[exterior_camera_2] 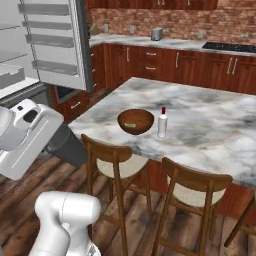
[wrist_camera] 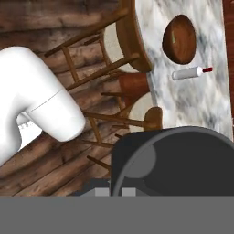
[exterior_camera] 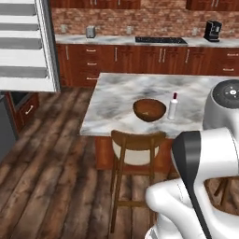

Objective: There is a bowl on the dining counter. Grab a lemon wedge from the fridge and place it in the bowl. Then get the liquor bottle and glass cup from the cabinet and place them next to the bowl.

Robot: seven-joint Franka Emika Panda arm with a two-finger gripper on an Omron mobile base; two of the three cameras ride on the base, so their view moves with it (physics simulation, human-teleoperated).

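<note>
A brown bowl (exterior_camera: 149, 109) (exterior_camera_2: 135, 121) (wrist_camera: 179, 39) stands on the dining counter (exterior_camera: 121, 95) (exterior_camera_2: 210, 125) near its front edge. A small lemon wedge (exterior_camera_2: 130, 125) (wrist_camera: 174, 40) lies inside it. The liquor bottle (exterior_camera: 173, 106) (exterior_camera_2: 162, 122) (wrist_camera: 189, 73), whitish with a red cap, stands upright just right of the bowl, close but apart. The fridge (exterior_camera: 28, 46) (exterior_camera_2: 50, 40) is open at the left, showing white shelves. My gripper is raised high over the floor in front of the counter, closed on the dark grey glass cup. The glass cup is in view.
Wooden chairs (exterior_camera: 135, 149) (exterior_camera_2: 115, 165) (exterior_camera_2: 192, 187) stand along the counter's near side, between the base and the bowl. The wall counter behind carries a toaster (exterior_camera: 90, 31), a cooktop (exterior_camera: 161, 40) and a coffee machine (exterior_camera: 212, 30). Wood floor lies open to the left.
</note>
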